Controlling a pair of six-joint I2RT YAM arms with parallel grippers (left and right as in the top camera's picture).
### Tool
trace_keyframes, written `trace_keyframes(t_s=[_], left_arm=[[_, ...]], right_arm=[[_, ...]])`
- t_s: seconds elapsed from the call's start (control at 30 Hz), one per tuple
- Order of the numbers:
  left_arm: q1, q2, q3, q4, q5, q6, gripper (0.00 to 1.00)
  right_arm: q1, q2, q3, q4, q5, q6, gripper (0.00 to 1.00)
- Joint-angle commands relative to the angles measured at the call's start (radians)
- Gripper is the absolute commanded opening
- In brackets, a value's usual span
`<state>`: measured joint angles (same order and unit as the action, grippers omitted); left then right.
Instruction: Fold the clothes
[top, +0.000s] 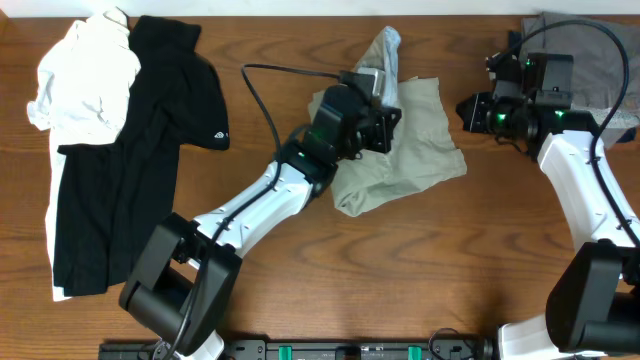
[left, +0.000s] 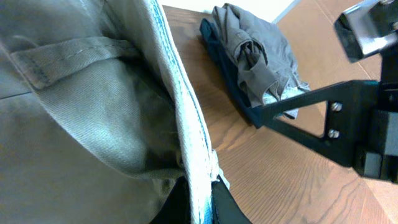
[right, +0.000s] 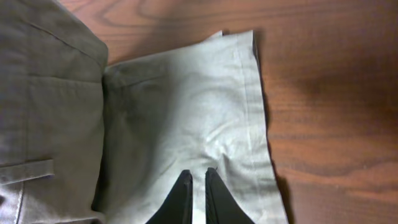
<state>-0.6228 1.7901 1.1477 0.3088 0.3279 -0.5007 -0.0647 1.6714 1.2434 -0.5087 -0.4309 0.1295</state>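
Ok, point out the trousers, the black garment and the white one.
trousers (top: 425, 150): overhead view, on the flat spread part.
black garment (top: 120, 200): overhead view, on its middle.
white garment (top: 85, 90): overhead view, on its bunched upper part.

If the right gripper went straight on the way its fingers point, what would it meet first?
Probably the khaki trousers: the right gripper points at their pale hem panel lying on the table, though depth is unclear.

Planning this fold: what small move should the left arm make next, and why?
Probably carry the waistband rightward and lay it down to fold the cloth over: the left gripper pinches it, and the khaki trousers lie bunched on the table.
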Motion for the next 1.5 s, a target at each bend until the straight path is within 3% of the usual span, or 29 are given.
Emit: trace_keyframes(t_s=[0.0, 0.03, 0.07, 0.1, 0.13, 0.5, 0.57, 0.73, 0.87, 0.97, 1.07, 1.47], left_arm=[[-0.035, 0.002, 0.032, 0.046, -0.049, 0.002, 0.17], [-0.042, 0.002, 0.032, 0.061, -0.051, 0.002, 0.45], [-0.05, 0.002, 0.032, 0.077, -0.052, 0.002, 0.64], [-0.057, 0.002, 0.032, 0.092, -0.052, 0.002, 0.93], [-0.061, 0.002, 0.032, 0.103, -0.052, 0.002, 0.98], [0.052, -0.011, 0.032, 0.08, -0.026, 0.012, 0.98], [0.095, -0.023, 0.032, 0.042, 0.005, 0.012, 0.98], [0.188, -0.034, 0.032, -0.165, 0.059, 0.013, 0.98], [0.25, -0.034, 0.032, -0.38, 0.057, 0.049, 0.98], [0.294, -0.034, 0.032, -0.48, 0.024, 0.127, 0.98], [0.333, -0.034, 0.032, -0.541, -0.043, 0.129, 0.98], [0.389, -0.034, 0.032, -0.57, -0.063, 0.15, 0.98]], right_arm=[[-0.008, -0.002, 0.002, -0.01, -0.01, 0.003, 0.06], [-0.009, -0.002, 0.002, -0.011, -0.006, 0.004, 0.06], [-0.009, -0.002, 0.002, -0.011, -0.006, 0.004, 0.06], [-0.009, -0.002, 0.002, -0.011, -0.003, 0.004, 0.06], [-0.009, -0.002, 0.002, -0.011, -0.003, 0.003, 0.06], [-0.012, 0.0, 0.002, -0.013, 0.052, -0.021, 0.11], [-0.011, 0.005, 0.002, -0.022, 0.075, -0.049, 0.2], [-0.011, 0.046, 0.002, -0.042, 0.129, -0.14, 0.66], [-0.011, 0.119, 0.002, -0.051, 0.139, -0.172, 0.82], [-0.011, 0.189, 0.002, -0.039, 0.135, -0.172, 0.84], [-0.011, 0.246, 0.002, -0.024, 0.135, -0.172, 0.86], [-0.005, 0.339, 0.002, 0.003, 0.076, -0.196, 0.86]])
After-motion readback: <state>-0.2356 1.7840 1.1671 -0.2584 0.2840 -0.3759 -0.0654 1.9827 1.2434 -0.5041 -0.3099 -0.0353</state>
